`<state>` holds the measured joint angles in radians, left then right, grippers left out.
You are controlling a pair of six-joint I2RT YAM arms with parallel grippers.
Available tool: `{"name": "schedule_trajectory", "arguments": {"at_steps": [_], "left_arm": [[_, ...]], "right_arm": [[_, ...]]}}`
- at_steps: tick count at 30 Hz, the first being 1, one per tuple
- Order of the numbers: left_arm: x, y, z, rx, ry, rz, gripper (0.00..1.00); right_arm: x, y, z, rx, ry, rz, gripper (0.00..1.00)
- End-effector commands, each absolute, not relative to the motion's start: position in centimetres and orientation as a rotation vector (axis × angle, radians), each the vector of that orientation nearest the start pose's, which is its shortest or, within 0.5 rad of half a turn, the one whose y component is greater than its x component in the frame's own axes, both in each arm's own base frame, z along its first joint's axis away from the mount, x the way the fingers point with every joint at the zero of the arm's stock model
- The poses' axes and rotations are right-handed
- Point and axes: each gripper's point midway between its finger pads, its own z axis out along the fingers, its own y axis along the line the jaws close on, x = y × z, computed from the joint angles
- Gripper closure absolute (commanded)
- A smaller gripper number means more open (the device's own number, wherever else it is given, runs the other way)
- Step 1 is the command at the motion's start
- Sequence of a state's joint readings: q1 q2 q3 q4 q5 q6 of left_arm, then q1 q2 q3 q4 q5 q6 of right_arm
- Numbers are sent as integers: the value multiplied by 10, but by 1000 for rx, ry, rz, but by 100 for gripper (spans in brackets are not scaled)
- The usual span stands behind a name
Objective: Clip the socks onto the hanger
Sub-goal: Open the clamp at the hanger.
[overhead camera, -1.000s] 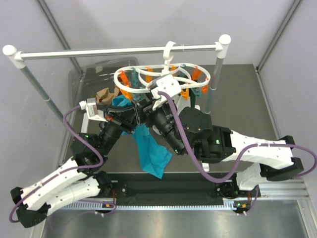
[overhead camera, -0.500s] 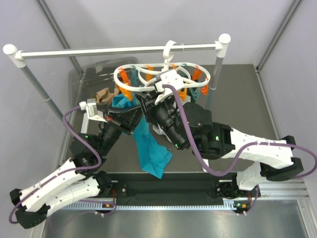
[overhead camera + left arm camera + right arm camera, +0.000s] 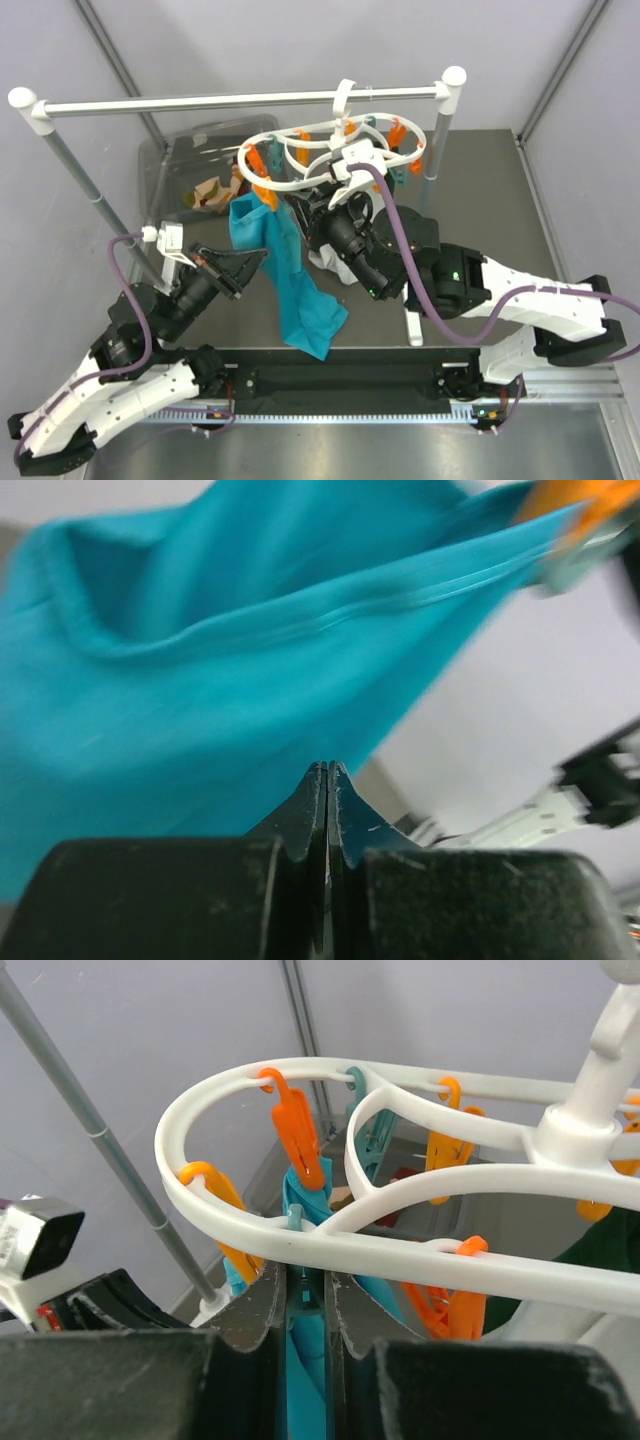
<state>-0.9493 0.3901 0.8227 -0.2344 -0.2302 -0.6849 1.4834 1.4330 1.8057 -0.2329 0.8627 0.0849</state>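
The white ring hanger (image 3: 268,138) hangs by its hook from the rail, with orange and teal clips under it. In the right wrist view my right gripper (image 3: 305,1275) is shut on a teal clip (image 3: 304,1222) just under the hanger's ring (image 3: 420,1250). A teal cloth (image 3: 290,280) hangs down from there. My left gripper (image 3: 255,257) is shut and empty, a little to the left of the cloth (image 3: 200,680), which fills its view. The socks (image 3: 208,192) lie bunched, tan, in the bin at back left.
A long white rail (image 3: 240,101) on two poles spans the back. A clear plastic bin (image 3: 185,150) sits under its left half. The right pole (image 3: 432,150) stands close beside the hanger. Both arms reach in from the near edge.
My right gripper has shut on the teal clip. My left arm has drawn back toward the near left, away from the hanger. The teal cloth now hangs straighter from the hanger.
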Motion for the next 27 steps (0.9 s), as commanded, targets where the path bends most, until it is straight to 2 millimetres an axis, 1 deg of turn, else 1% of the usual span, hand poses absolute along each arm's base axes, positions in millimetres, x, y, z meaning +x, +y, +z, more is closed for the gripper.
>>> {"name": "schedule_trajectory", "arguments": {"at_steps": [1, 2, 3, 4, 6, 7, 8, 9, 10, 12, 13, 14, 15, 16, 17, 18, 19, 20, 21, 22, 23, 27], "left_arm": [[152, -144, 315, -45, 1755, -893, 100], [155, -139, 305, -63, 1782, -849, 100], [164, -130, 288, -109, 1819, -749, 100], [165, -122, 271, -144, 1877, -679, 100], [172, -111, 252, -198, 1923, -564, 100], [180, -105, 241, -224, 1943, -469, 100], [183, -99, 233, -238, 1960, -397, 100], [187, -97, 228, -251, 1965, -346, 100], [195, -93, 221, -260, 1970, -253, 100], [202, -94, 218, -270, 1971, -193, 100], [208, -97, 211, -254, 1985, -137, 100], [211, -99, 209, -247, 1991, -122, 100], [220, -99, 208, -272, 1981, -110, 100], [226, -99, 200, -248, 2006, -63, 100], [236, -92, 191, -292, 2047, -65, 100], [244, -90, 182, -322, 2073, -74, 100], [251, -84, 176, -341, 2087, -91, 100], [259, -72, 168, -412, 2117, -159, 100], [260, -66, 161, -438, 2115, -188, 100], [269, -64, 167, -450, 2080, -241, 100], [274, -51, 168, -511, 2065, -241, 100], [291, -42, 180, -615, 2032, -255, 100]], "right_arm": [[169, 348, 514, -254, 1487, 682, 100], [169, 347, 513, -252, 1491, 685, 100], [168, 348, 509, -260, 1496, 689, 100], [168, 348, 509, -263, 1498, 689, 100], [168, 348, 502, -274, 1506, 683, 100], [168, 347, 502, -276, 1507, 684, 100], [167, 346, 501, -277, 1509, 686, 100], [167, 347, 496, -284, 1515, 678, 100], [168, 346, 495, -281, 1520, 680, 100], [168, 346, 490, -281, 1534, 678, 100], [168, 346, 488, -280, 1536, 682, 100], [168, 345, 486, -278, 1540, 682, 100], [168, 347, 481, -285, 1545, 679, 100], [167, 347, 480, -279, 1545, 691, 100], [168, 348, 475, -284, 1551, 685, 100], [167, 348, 476, -284, 1550, 698, 100], [168, 349, 474, -292, 1553, 695, 100], [166, 350, 473, -295, 1554, 701, 100], [166, 352, 472, -308, 1556, 702, 100], [166, 352, 472, -310, 1555, 706, 100], [165, 353, 472, -317, 1555, 706, 100], [163, 356, 474, -326, 1549, 725, 100]]}}
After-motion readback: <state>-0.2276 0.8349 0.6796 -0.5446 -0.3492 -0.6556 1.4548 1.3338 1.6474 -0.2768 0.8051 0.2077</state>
